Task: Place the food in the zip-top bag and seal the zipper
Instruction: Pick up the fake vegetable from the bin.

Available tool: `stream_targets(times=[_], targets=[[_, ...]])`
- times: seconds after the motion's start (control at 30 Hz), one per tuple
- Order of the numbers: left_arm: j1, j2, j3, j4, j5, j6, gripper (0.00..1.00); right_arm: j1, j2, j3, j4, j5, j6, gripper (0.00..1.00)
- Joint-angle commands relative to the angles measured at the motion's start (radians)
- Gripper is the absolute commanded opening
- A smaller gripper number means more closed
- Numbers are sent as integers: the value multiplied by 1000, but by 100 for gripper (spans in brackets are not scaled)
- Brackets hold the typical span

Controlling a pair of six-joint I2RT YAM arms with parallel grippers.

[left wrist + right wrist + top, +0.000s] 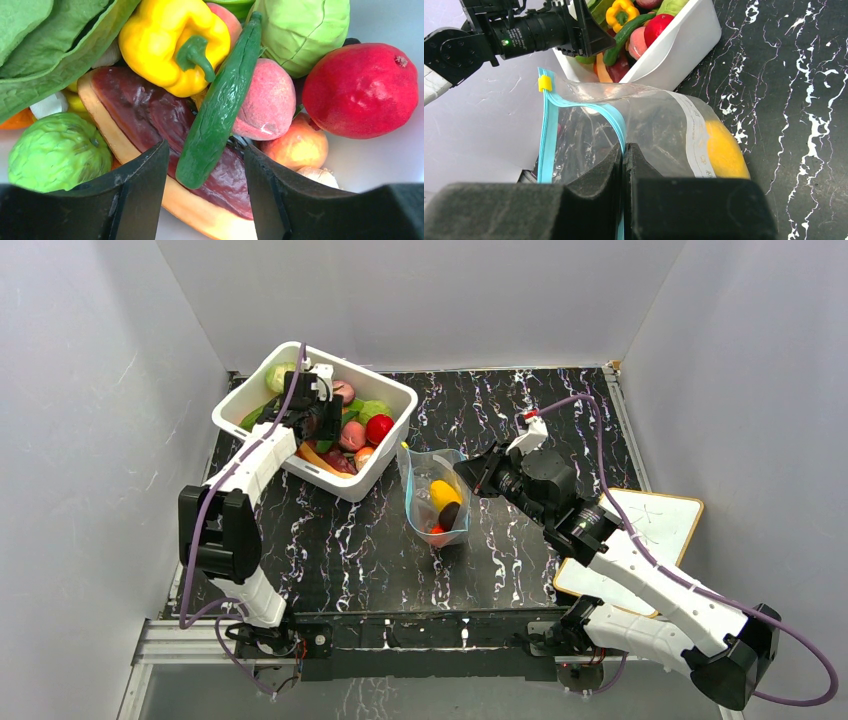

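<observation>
From above, the left jaws are seen lowered into the white tub [395, 400], among the food [352, 435]. The right jaws are set against the right edge of the zip-top bag [425, 465], which hangs over the worktop [350, 540].

In the left wrist view, the left jaws are held open. The end of a green cucumber [220, 105] is framed between them, over a slab of meat [135, 100], and a yellow pepper [160, 40] lies beyond.

In the right wrist view, the right jaws are clamped on the zipper [545, 140]. The bag is spread ahead of them, and a yellow piece [724, 150] is seen inside, to their right.
</observation>
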Motion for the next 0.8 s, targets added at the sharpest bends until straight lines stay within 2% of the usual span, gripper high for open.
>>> stream_targets(times=[0.0,0.4,0.53,0.77], targets=[[-1,17,-27,38,26,26,55,4,-10,20,60,-3,12,0],[-1,43,-48,56,58,43,47,4,-8,25,47,-6,14,0],[-1,44,-34,43,61,47,28,4,-5,37,31,2,11,0],[-1,-37,-8,-8,108,-33,17,4,34,108,-25,48,2,0]])
